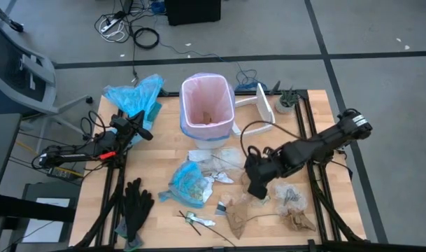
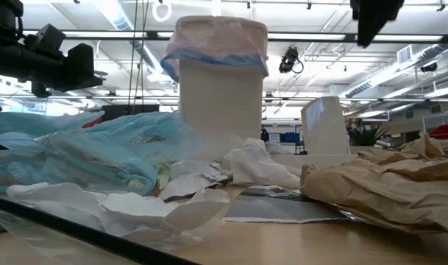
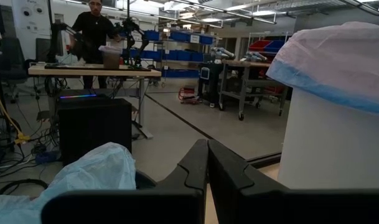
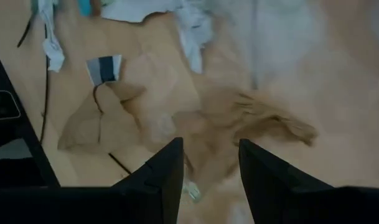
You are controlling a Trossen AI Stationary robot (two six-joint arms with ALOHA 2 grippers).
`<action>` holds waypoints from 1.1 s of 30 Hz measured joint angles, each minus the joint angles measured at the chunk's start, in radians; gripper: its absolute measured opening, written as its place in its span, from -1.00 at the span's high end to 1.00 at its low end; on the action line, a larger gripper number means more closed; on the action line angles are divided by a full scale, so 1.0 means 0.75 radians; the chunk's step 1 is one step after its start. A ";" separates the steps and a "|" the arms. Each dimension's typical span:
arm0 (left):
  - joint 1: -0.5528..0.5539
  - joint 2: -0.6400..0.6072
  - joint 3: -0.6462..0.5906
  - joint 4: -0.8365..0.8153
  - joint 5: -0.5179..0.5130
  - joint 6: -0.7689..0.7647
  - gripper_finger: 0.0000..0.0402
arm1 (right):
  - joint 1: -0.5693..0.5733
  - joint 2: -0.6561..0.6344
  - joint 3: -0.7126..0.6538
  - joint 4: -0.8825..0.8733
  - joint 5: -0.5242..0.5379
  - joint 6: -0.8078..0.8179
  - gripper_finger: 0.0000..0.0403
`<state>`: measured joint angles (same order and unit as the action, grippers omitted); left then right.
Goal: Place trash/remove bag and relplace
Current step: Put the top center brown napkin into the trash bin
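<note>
Bin (image 1: 207,112) with one bag (image 1: 206,91), two grippers, right gripper (image 1: 257,187) open over trash (image 1: 237,210)

Even, bright overhead light fills the high view with soft shadows, ceiling strip lights (image 2: 400,70) glare at two o'clock in the low view whose foreground is unfocused, and the right wrist view is motion-blurred throughout.

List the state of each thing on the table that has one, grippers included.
White plastic bin: upright, lined.
Pale pink liner bag: open, folded over the rim, a brown scrap inside.
Brown paper scraps: crumpled, loose on the table.
Left gripper: shut, empty.
Right gripper: open, above the scraps.
</note>
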<state>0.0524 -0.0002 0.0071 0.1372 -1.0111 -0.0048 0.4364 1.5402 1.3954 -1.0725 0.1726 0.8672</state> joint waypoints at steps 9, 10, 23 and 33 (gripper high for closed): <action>0.000 0.000 0.000 0.000 0.000 0.000 0.90 | 0.003 0.000 -0.308 0.202 -0.001 0.312 0.29; 0.000 0.000 0.000 0.000 0.000 0.000 0.90 | 0.002 0.000 -0.337 0.217 -0.001 0.350 0.29; 0.000 0.000 0.000 0.001 0.000 0.000 0.90 | 0.002 0.045 -0.640 0.640 -0.034 0.378 0.30; 0.000 0.000 0.000 0.001 0.000 0.000 0.90 | 0.002 0.221 -0.651 0.699 -0.095 0.203 0.64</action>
<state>0.0522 -0.0002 0.0073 0.1379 -1.0108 -0.0048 0.4376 1.7056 0.9069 -0.5479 0.1012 1.0195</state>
